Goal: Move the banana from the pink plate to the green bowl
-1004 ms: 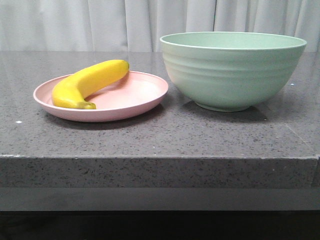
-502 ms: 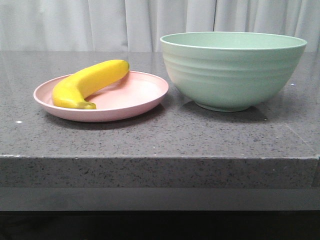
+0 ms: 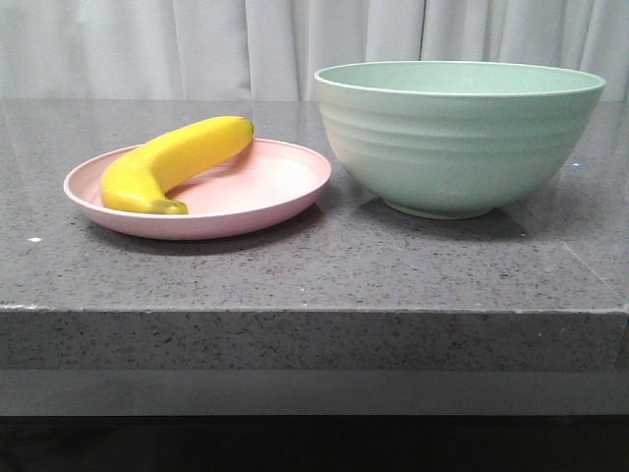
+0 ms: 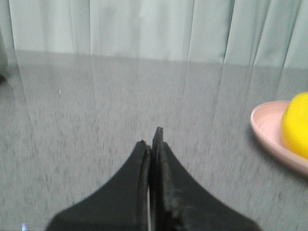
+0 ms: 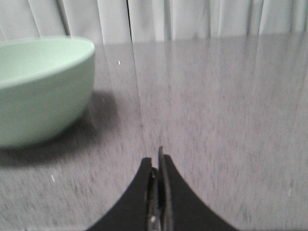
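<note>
Yellow and smooth, the curved banana [image 3: 175, 161] lay on the shallow matte pink plate [image 3: 257, 202], its far tip over the rim. Just beside the plate on the speckled grey stone counter [image 3: 314, 265] stood the deep mint-green bowl [image 3: 458, 138], ridged outside. We saw the left end effector [image 4: 153, 144] with black fingers pressed together over bare counter, holding nothing, and the right end effector [image 5: 159, 161] likewise closed near the bowl. Pale pleated curtains [image 3: 197, 49] hung behind.

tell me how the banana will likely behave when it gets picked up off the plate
The banana looks smooth and glossy, so it may slip. Its curve suggests it could rock or pivot if gripped off-centre. It seems firm, unbruised, so probably stiff, though a hard squeeze might dent it. It lies along the plate edge.
</note>
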You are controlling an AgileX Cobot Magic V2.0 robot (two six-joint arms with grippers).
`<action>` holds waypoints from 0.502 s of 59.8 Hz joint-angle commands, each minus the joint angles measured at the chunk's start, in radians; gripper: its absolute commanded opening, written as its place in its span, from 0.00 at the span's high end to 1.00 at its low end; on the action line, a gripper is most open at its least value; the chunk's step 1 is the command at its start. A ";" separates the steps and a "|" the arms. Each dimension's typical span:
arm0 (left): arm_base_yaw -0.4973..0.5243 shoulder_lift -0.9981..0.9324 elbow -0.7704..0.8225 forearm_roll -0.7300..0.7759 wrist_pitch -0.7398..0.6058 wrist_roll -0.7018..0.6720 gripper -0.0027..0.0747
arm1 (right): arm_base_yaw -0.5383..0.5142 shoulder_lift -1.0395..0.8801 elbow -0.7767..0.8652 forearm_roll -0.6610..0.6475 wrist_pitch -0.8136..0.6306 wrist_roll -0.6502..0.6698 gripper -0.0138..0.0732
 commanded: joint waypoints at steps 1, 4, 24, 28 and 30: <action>0.004 0.054 -0.153 -0.014 -0.044 -0.007 0.99 | -0.005 0.004 -0.141 -0.014 -0.031 -0.006 0.92; 0.004 0.109 -0.229 -0.014 -0.004 -0.007 0.99 | -0.005 0.035 -0.213 -0.014 0.004 -0.006 0.92; 0.004 0.484 -0.559 -0.013 0.074 -0.002 0.99 | -0.005 0.348 -0.547 -0.015 0.094 -0.006 0.92; 0.004 0.494 -0.563 -0.014 0.074 -0.002 0.99 | -0.005 0.367 -0.559 -0.015 0.095 -0.006 0.92; 0.004 0.496 -0.563 -0.014 0.077 -0.002 0.99 | -0.005 0.369 -0.559 -0.015 0.093 -0.006 0.92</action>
